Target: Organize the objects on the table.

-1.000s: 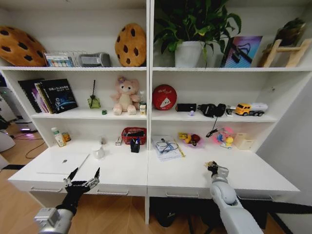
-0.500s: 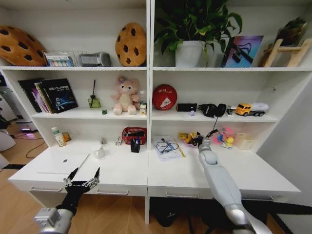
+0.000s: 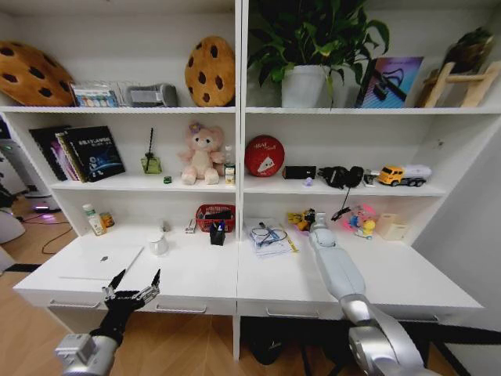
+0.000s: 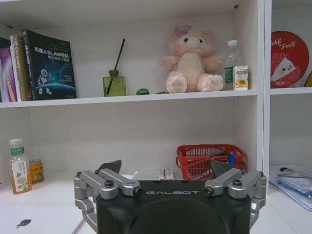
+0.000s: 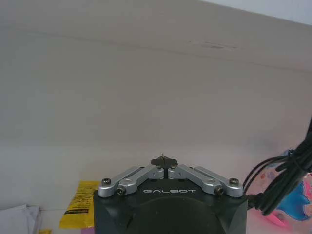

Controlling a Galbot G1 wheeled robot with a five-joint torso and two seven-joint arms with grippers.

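Note:
A thin silver laptop (image 3: pixel 100 262) lies shut on the left end of the white table (image 3: pixel 196 274). A clear green-capped bottle (image 3: pixel 93 221) stands behind it by the wall, and a small dark green logo is on the laptop's lid. A black holder with a blue pen (image 3: pixel 217 232) sits before the red basket. My left gripper (image 3: pixel 135 280) hovers open at the front edge, right of the laptop, holding nothing. My right gripper (image 3: pixel 311 218) reaches to the back of the desk beside the yellow toys, and its fingertips (image 5: pixel 164 160) are pressed together.
A red mesh basket (image 3: pixel 214 215), a white cup (image 3: pixel 158 245), papers with glasses (image 3: pixel 268 237) and colourful toys (image 3: pixel 358 220) line the back of the desk. Shelves above hold books (image 3: pixel 86 153), a pink plush (image 3: pixel 203 153) and a red ball (image 3: pixel 264 156). Black cables (image 5: pixel 287 168) hang near the right gripper.
My right arm has stretched from the desk's front edge to the back and a little left, toward the yellow toys. The left arm has not moved.

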